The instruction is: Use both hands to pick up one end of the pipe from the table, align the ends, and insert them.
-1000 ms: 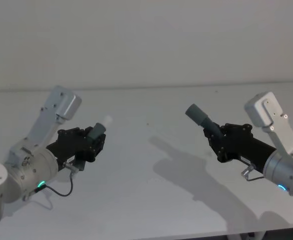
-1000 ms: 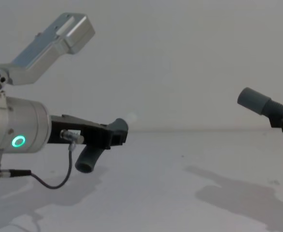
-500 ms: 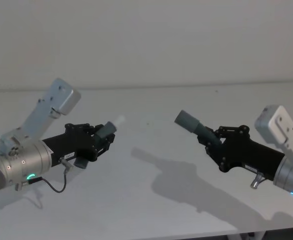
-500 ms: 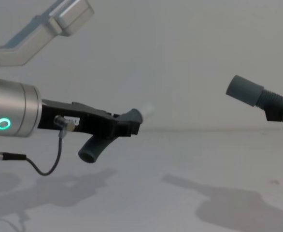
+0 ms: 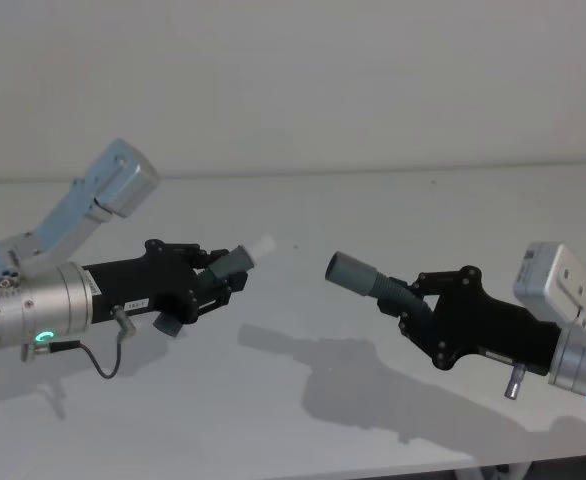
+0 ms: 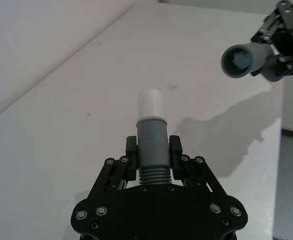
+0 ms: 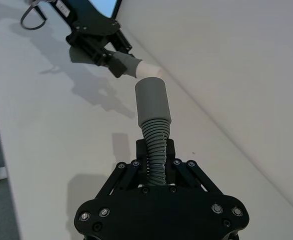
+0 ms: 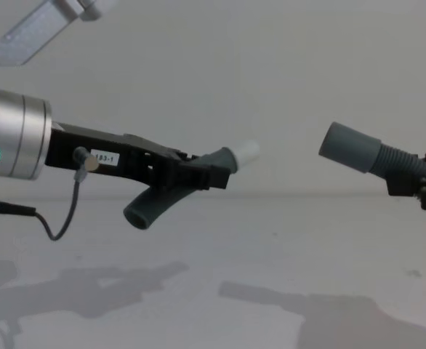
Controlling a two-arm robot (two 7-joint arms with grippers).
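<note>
**Fig.** Left gripper [image 5: 216, 283] grasps the hose piece [image 5: 230, 267] ending in the white plug [image 5: 263, 245]; right gripper [image 5: 410, 302] grasps the other piece [image 5: 393, 292] ending in the grey cuff [image 5: 351, 272]. Both hang above the worktop [image 5: 303, 400], apart; the cuff lies right of the plug, slightly nearer, axes misaligned.

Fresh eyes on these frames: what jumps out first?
The left end effector holds a hose with a white tip in the air, facing the wide grey cuff of a second hose in the right end effector. A gap separates the ends, above the white table.
</note>
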